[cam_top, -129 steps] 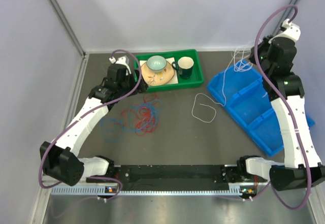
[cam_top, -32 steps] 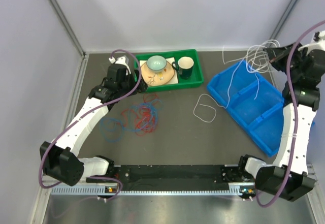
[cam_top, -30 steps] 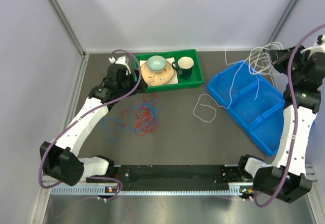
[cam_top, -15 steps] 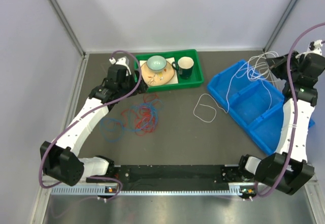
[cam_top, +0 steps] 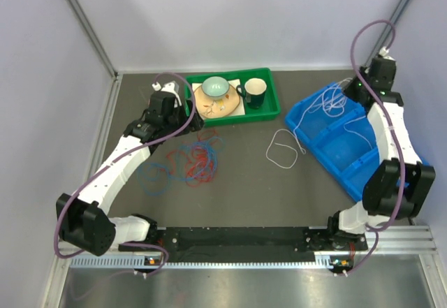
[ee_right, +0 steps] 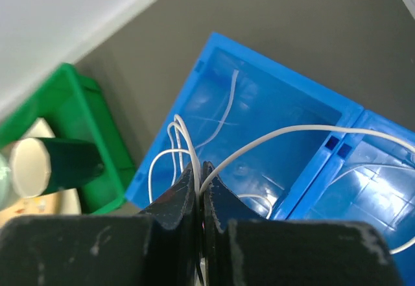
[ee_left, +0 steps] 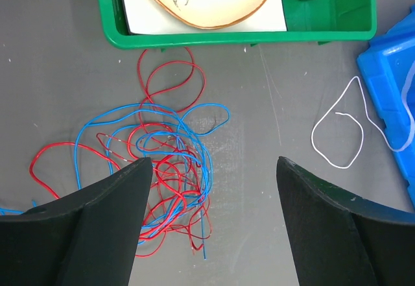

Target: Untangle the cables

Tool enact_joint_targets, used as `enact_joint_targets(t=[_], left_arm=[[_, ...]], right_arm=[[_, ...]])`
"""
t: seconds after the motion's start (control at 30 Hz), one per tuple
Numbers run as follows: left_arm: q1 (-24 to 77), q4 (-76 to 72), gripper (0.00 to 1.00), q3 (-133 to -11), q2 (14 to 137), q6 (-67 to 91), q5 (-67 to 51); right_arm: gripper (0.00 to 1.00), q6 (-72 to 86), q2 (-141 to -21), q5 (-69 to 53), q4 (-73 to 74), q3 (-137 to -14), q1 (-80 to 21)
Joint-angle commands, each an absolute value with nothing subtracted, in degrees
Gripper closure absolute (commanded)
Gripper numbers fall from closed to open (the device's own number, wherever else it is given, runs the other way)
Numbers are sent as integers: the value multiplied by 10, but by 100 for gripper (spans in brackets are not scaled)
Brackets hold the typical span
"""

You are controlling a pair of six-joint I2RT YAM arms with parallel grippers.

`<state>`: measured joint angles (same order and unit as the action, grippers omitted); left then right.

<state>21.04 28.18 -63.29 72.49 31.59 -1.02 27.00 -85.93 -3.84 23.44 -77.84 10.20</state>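
R claw is clamped on your white cable over blue bin.
L claw apart; red cable + blue cable tangled well left of bin, white loop just beside it.

The left robot arm and the right robot arm are both made of smooth white shells joined by chunky round black joints. A thick, bendy purple cable loops along each one. Their bases sit on a long black rail with a silver toothed strip in front. The left end effector has two wide, plain black fingers. The right end effector has black fingers with little pale scratches.
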Motion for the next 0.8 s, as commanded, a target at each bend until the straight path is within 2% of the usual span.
enact_joint_targets(t=[0.0,0.3,0.33,0.37,0.4,0.43,0.53,0.6,0.77], left_arm=[[207,262,18,-628,703,314,-4],[207,265,18,-631,707,315,-7],[207,264,18,-631,706,315,-6],[207,265,18,-632,706,314,-5],[207,266,18,-633,707,314,-5],[207,266,18,-633,708,314,-5],[207,265,18,-635,714,315,-6],[207,264,18,-640,718,315,-9],[207,260,18,-641,722,315,-14]], right_arm=[[100,230,-915,50,236,-826,76],[100,227,-1056,41,238,-883,58],[90,228,-1063,38,239,-890,58],[69,228,-1070,31,243,-894,57],[62,228,-1069,29,245,-896,57],[46,228,-1064,29,246,-895,55],[28,228,-1034,28,245,-887,52],[23,229,-1002,18,249,-881,52],[23,240,-909,3,253,-847,52]])
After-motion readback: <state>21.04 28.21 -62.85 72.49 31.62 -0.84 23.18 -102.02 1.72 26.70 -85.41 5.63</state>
